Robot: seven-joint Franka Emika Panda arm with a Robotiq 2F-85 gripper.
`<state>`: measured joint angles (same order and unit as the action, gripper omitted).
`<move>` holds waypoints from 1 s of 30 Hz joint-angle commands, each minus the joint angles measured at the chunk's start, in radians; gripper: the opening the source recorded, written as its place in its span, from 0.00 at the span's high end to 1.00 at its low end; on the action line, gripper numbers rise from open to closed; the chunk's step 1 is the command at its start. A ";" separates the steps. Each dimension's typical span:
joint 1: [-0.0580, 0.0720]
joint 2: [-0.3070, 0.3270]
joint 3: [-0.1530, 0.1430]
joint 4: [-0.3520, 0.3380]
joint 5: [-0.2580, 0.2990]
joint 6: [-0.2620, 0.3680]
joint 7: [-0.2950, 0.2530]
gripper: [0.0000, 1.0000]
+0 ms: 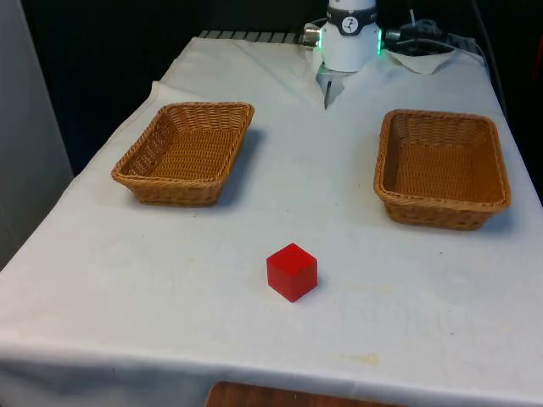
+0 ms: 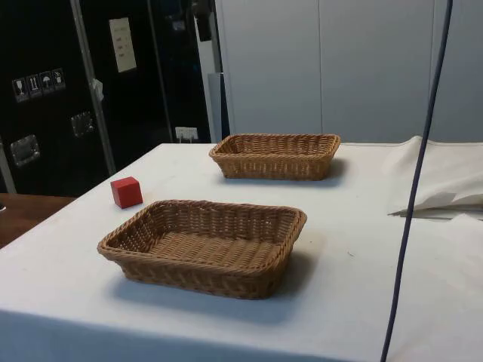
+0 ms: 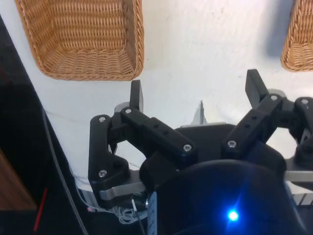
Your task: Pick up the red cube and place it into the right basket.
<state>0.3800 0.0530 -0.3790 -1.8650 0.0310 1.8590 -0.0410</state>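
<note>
Cube of red sits alone on the white tablecloth, toward the front view's 6 o'clock. My black two-finger gripper hangs spread wide, gripping nothing. Rectangular woven wicker baskets flank the cloth at 9 o'clock and 3 o'clock.

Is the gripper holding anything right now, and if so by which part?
Nothing. The black two-finger gripper has its jaws open and empty; the small red cube sits untouched on the white cloth.

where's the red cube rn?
The red cube sits on the white cloth near the table's front edge in the front view, roughly midway between the two baskets and nearer the camera than both, touching neither.
</note>
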 commanded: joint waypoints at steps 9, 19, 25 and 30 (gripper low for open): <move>0.000 0.029 0.009 0.031 0.000 0.000 0.004 0.00; -0.011 0.124 0.009 0.123 0.026 -0.001 0.000 0.00; -0.019 0.181 0.007 0.169 0.055 0.007 -0.003 0.00; -0.024 0.211 0.007 0.193 0.070 0.012 -0.004 0.00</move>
<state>0.3590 0.2620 -0.3740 -1.6740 0.0930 1.8720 -0.0410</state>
